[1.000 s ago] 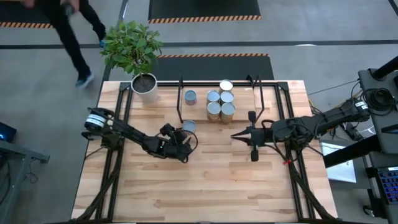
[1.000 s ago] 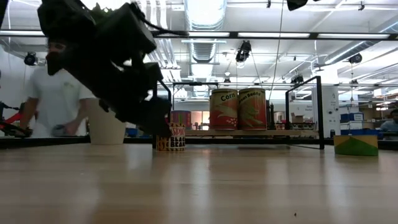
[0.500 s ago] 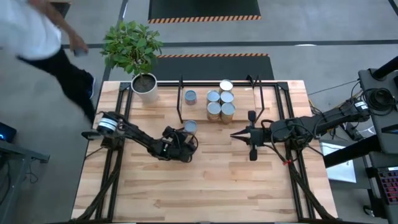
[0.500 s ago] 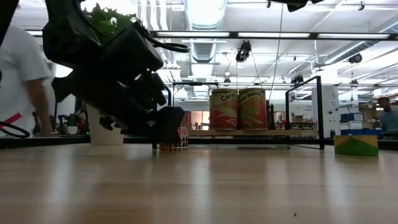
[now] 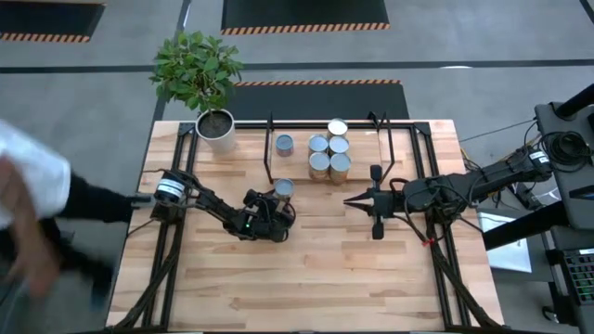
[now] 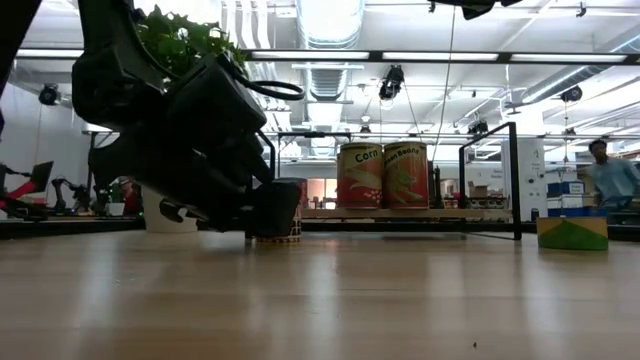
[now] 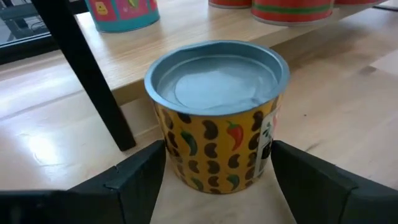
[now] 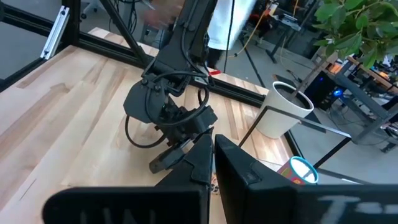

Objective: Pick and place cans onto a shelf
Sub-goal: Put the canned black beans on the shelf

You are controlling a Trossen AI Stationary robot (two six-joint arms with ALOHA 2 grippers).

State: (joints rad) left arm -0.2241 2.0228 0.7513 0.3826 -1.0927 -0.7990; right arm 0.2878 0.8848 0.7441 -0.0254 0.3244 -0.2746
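High view: left end effector [image 5: 275, 206] low on the counter [image 5: 306, 269], fingers spread either side of a lone can [image 5: 283, 188] with a silvery blue-grey round top, standing upright just in front of the shelf [image 5: 394, 139], near its left front post; not clamped on it as far as can be seen. On the shelf: one can [image 5: 284, 144] alone toward the left, and a tight cluster of five cans [image 5: 329, 153] in the middle, tops pale grey. Right end effector [image 5: 351, 201] hovers mid-counter right of the lone can, fingers pinched together, empty. White pot with green plant [image 5: 215, 125] at the back left corner; a blurred person [image 5: 32, 213] at the counter's left edge. Low view: left arm's dark bulk sits in front of the lone can [image 6: 288, 232], only a sliver of patterned side visible; two tall cans [image 6: 383, 175] labelled with corn and beans stand on the shelf board [image 6: 400, 213]. Left wrist view: lone can [image 7: 217, 115] upright between the two dark fingers [image 7: 134, 180], yellow side printed with dark beans and a red chilli, dished grey lid; small gaps show on both sides, so not yet gripped. Right wrist view: own fingers [image 8: 205, 155] pressed shut; the left arm is farther off, the white pot [image 8: 283, 109] beyond.
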